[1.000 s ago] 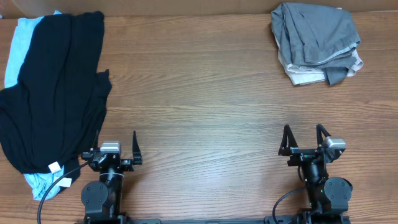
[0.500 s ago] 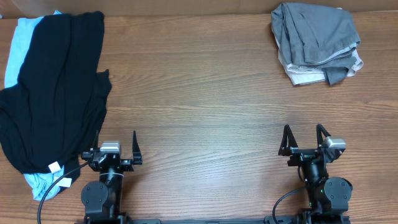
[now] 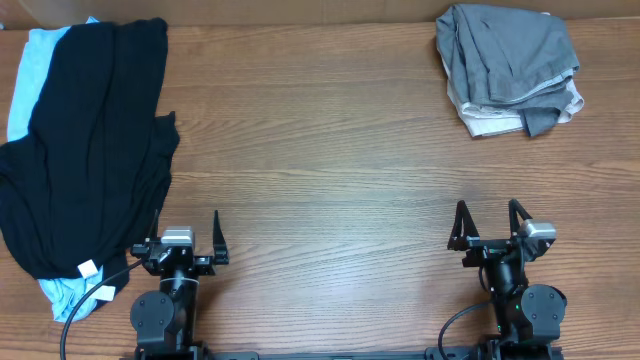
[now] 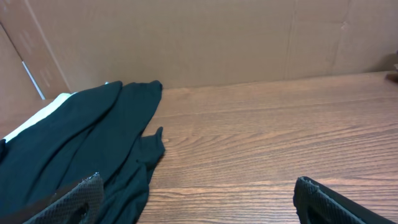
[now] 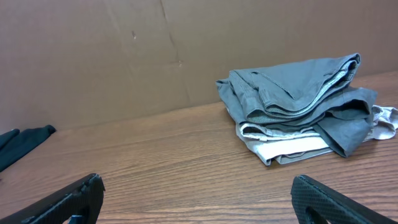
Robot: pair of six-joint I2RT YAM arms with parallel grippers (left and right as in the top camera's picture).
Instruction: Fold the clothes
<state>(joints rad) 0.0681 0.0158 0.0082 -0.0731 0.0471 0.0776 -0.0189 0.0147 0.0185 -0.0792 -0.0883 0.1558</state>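
The clothes lie in two heaps. A large black garment (image 3: 90, 150) with a small white tag (image 3: 88, 268) is spread at the table's left, over a light blue one (image 3: 28, 70). At the far right, a folded grey garment (image 3: 510, 55) rests on a cream one (image 3: 490, 124). My left gripper (image 3: 185, 238) sits at the near edge beside the black garment's lower hem, open and empty. In the left wrist view, the black garment (image 4: 81, 143) lies ahead and left of the left gripper (image 4: 198, 186). My right gripper (image 3: 487, 215) is open and empty, well short of the grey garment (image 5: 292, 87).
A brown cardboard wall (image 4: 217, 37) closes off the far side of the wooden table (image 3: 320, 150). A black cable (image 3: 85, 310) loops by the left arm's base, next to the light blue fabric. Bare wood lies between the two heaps.
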